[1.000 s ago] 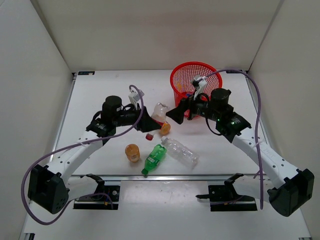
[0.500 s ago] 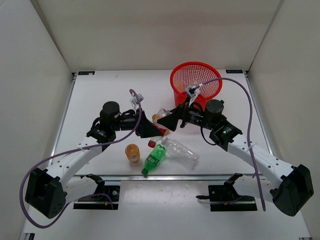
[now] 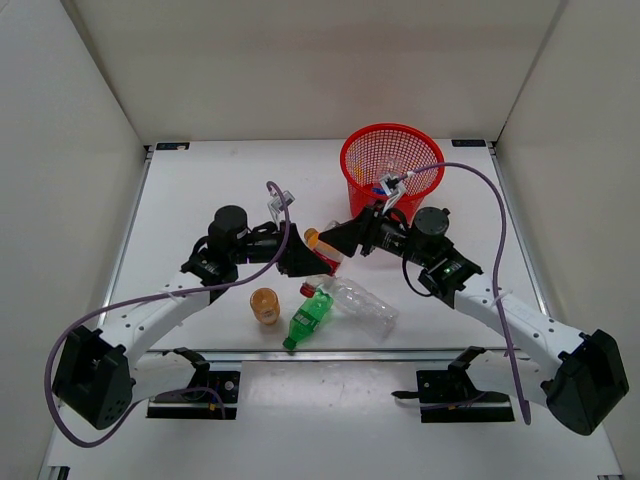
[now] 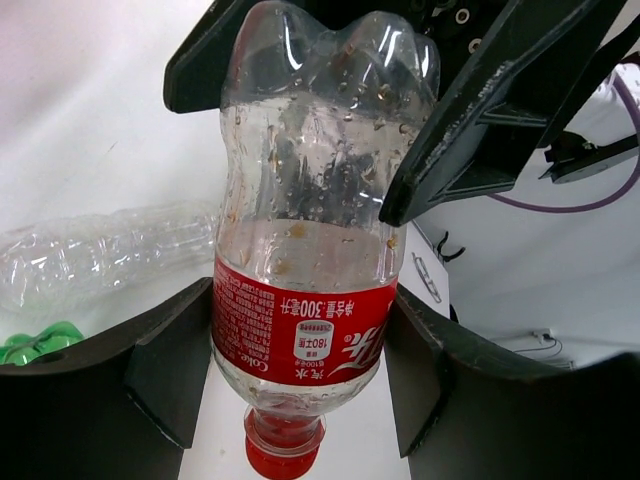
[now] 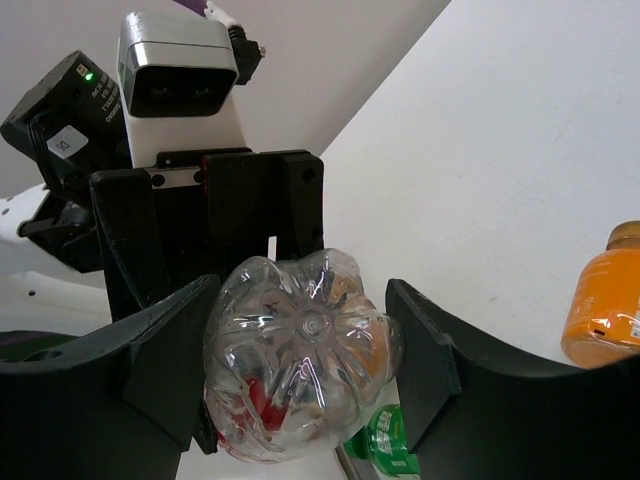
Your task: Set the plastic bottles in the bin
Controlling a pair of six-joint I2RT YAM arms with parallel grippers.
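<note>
A clear bottle with a red label and red cap (image 4: 300,200) hangs cap down between both grippers near the table's middle. My left gripper (image 4: 300,350) is shut on its labelled waist. My right gripper (image 5: 300,370) is shut on its lobed base (image 5: 300,340), one finger pressed against each side. From above, the left gripper (image 3: 300,262) and right gripper (image 3: 335,238) meet tip to tip, with the red cap (image 3: 308,290) poking out below. The red mesh bin (image 3: 355,170) stands behind the right arm. A green bottle (image 3: 310,318), a large clear bottle (image 3: 360,303) and an orange-filled bottle (image 3: 265,305) are on the table.
A second orange bottle top (image 3: 312,237) shows just beyond the joined grippers, and an orange-filled bottle (image 5: 605,300) stands to the right in the right wrist view. Purple cables arc over both arms. White walls close off the table on three sides.
My right gripper has swung left from beside the bin to the bottle held by the left gripper and has closed on its base. The left gripper has kept its hold, shifting slightly.
</note>
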